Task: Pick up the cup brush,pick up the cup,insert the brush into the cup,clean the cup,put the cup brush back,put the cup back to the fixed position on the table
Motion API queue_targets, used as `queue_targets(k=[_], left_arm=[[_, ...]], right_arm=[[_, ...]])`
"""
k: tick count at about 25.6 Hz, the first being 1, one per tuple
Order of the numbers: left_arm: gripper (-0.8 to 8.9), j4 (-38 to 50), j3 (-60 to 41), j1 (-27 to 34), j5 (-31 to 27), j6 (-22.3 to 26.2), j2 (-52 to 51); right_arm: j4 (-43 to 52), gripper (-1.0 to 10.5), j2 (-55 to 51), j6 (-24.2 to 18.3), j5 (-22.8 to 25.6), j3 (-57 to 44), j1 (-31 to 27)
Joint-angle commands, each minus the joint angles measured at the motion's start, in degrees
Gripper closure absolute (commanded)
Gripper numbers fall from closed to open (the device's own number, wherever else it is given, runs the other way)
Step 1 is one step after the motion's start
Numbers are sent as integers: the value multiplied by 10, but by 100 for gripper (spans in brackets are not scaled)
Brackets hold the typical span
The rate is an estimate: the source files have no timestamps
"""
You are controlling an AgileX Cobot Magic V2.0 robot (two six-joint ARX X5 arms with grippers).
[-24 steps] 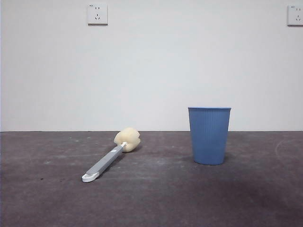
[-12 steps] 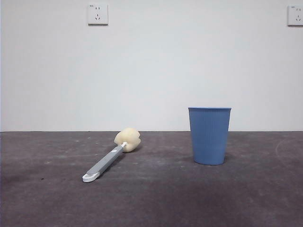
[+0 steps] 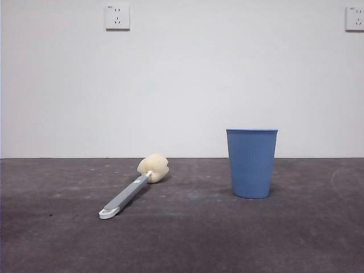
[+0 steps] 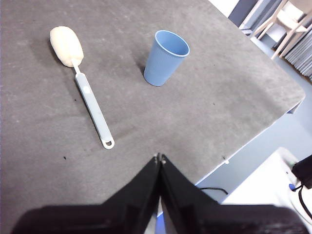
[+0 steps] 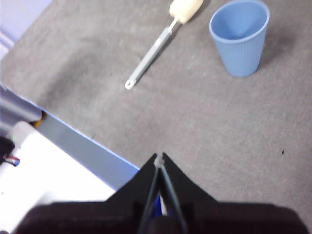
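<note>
The cup brush (image 3: 132, 190) lies flat on the table (image 3: 187, 239), left of centre, its cream sponge head toward the back and its white looped tip toward the front. It also shows in the left wrist view (image 4: 90, 100) and the right wrist view (image 5: 156, 48). The blue ribbed cup (image 3: 251, 162) stands upright to its right, empty, also in the left wrist view (image 4: 165, 57) and the right wrist view (image 5: 240, 38). My left gripper (image 4: 159, 159) is shut and empty, high above the table's near edge. My right gripper (image 5: 159, 159) is shut and empty, also high over the near edge. Neither shows in the front view.
A white wall with two sockets (image 3: 117, 17) stands behind the table. The table's edge (image 4: 243, 141) and the floor beyond show in the left wrist view, with a chair (image 4: 287, 19) farther off.
</note>
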Motion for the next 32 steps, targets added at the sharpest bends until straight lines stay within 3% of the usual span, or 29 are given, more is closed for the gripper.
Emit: queue_targets(k=[1, 2, 5, 7, 19, 23, 28, 32], left_arm=[[788, 4, 4, 1, 3, 17, 6], [719, 3, 4, 1, 0, 11, 9], [394, 3, 4, 0, -36, -9, 16], [307, 3, 4, 0, -45, -16, 19], [310, 64, 4, -2, -59, -33, 82], [310, 107, 4, -28, -94, -39, 127], [310, 172, 4, -102, -156, -86, 200], [310, 259, 4, -214, -258, -119, 288]], right_arm=[[3, 927, 3, -17, 2, 1, 1], [4, 865, 3, -17, 2, 1, 1], [5, 504, 5, -13, 2, 1, 1], [6, 342, 5, -6, 2, 1, 1], [10, 350, 9, 3, 1, 1, 1], [11, 350, 10, 5, 1, 1, 1], [14, 350, 14, 9, 1, 1, 1], [14, 350, 18, 11, 1, 1, 1]])
